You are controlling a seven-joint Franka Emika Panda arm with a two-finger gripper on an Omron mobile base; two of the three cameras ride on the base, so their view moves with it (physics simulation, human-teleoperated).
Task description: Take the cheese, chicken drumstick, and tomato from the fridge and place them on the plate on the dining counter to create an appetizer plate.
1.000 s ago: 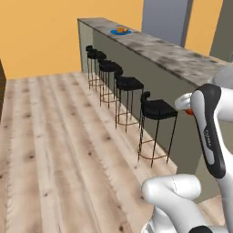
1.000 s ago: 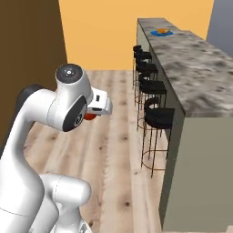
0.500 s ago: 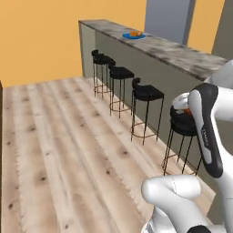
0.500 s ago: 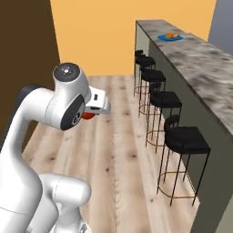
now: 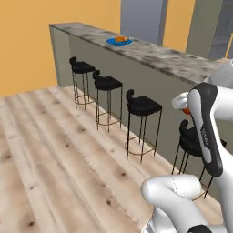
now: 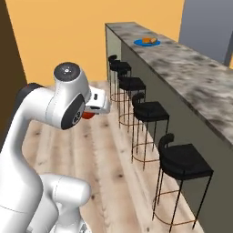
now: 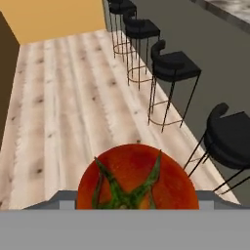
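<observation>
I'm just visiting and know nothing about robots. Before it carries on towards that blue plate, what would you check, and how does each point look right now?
1. Tomato sits in the gripper: ok, it fills the space at the hand.
2. Plate lies on the dining counter: ok.
3. Plate already holds food: ok, orange-brown pieces lie on it; which ones, cannot tell.
4. Room left on the plate for the tomato: cannot tell, too small.
5. Plate within reach: not ok, it is far along the counter, beyond the stools.
6. Floor ahead free: ok.

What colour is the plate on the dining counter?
Bright blue; the plate shows best in the left base view, with orange food already on it.
</observation>
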